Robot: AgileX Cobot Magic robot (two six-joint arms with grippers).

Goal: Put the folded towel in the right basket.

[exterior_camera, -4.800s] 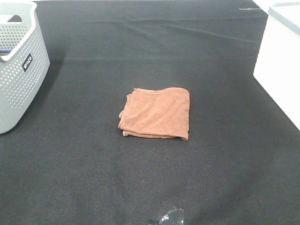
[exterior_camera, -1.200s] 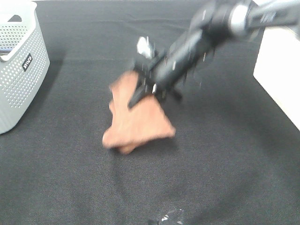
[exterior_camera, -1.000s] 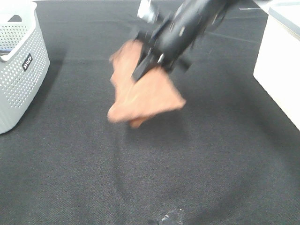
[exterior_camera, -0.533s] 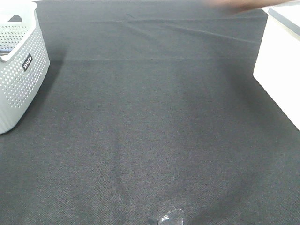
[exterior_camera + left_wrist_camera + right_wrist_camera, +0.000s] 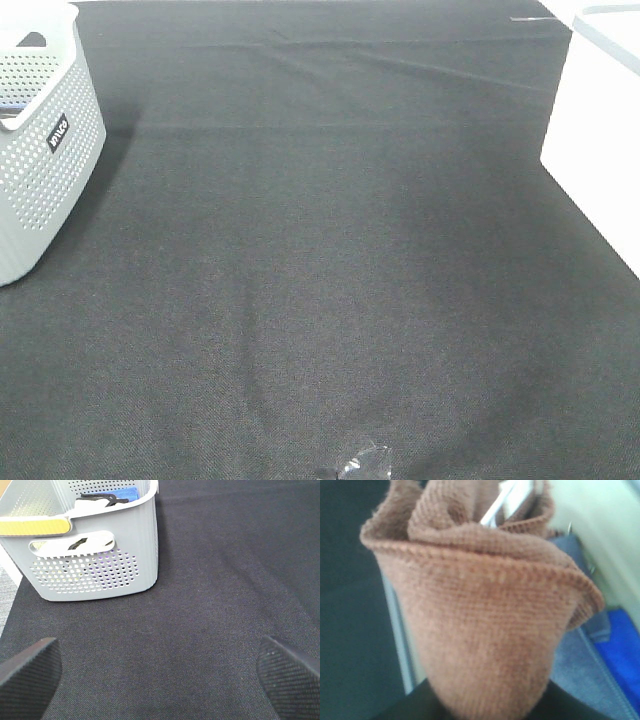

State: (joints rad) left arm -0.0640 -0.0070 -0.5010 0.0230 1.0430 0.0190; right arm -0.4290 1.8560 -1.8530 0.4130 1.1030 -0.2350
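The brown folded towel fills the right wrist view, bunched and hanging from my right gripper, whose fingers are hidden behind it. Behind the towel I see a pale basket rim and a blue item inside. In the exterior high view the towel and both arms are out of frame. The white right basket stands at the right edge of the table. My left gripper is open and empty, low over the black cloth.
A grey perforated basket stands at the far left; the left wrist view shows it holding blue, white and black items. A small shiny scrap lies at the front edge of the black tablecloth.
The right arm lifted the towel off the table's middle and carried it up and to the right, out of the exterior view. The table's middle is now bare.
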